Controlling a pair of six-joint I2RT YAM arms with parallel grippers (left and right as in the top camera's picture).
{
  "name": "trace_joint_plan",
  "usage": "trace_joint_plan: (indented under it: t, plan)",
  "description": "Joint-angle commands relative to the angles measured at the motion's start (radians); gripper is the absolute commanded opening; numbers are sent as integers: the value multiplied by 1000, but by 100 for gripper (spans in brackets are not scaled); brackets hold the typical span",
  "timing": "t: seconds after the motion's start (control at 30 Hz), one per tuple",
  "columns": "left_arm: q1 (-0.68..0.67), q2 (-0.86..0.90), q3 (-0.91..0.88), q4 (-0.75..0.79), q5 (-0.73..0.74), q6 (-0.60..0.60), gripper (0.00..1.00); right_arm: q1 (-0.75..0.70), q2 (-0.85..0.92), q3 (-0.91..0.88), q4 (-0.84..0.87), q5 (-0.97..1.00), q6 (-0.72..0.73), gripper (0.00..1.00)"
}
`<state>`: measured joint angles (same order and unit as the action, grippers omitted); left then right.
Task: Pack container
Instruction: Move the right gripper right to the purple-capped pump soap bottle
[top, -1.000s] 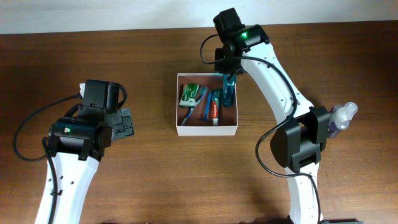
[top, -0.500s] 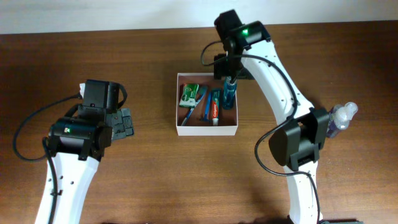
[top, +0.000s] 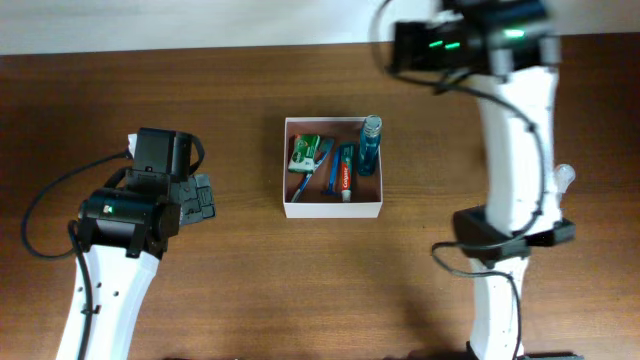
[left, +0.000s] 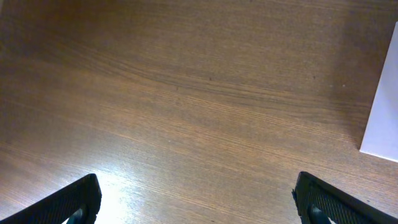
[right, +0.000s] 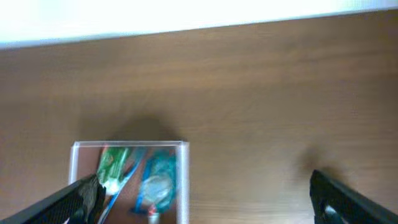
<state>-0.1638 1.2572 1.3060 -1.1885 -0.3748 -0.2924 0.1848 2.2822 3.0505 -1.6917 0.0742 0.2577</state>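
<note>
Wooden table (top: 250, 280); right end effector (right: 205, 202) now clear of container (top: 333, 208), gaping wide, empty.

A clear bottle (top: 566, 176) sits at the right side of the brown wooden table (top: 260, 290).

I see a matt, grained wood table (top: 250, 270); the container (top: 332, 209) walls look like smooth white card, with a glossy blue plastic bottle (top: 370, 142) at its two o'clock.
</note>
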Motion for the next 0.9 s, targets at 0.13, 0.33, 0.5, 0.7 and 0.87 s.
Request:
trace_joint_plan:
  t: [0.13, 0.33, 0.5, 0.7, 0.87]
  plan:
    - [5, 3, -3, -1, -11, -10, 99, -239, -124, -55, -7, -197, -155, 98]
    - [5, 3, -3, 0, -11, -10, 99, -415, -353, -412, -7, -195, -171, 99]
    - [5, 3, -3, -1, -11, -10, 99, -503, -505, -771, -7, -109, -101, 98]
    - [5, 3, -3, -1, -11, -10, 99, -606, -563, -1058, -3, -43, -35, 98]
    - [5, 3, -3, 0, -11, -10, 99, -650, -543, -1185, 101, -43, -35, 98]
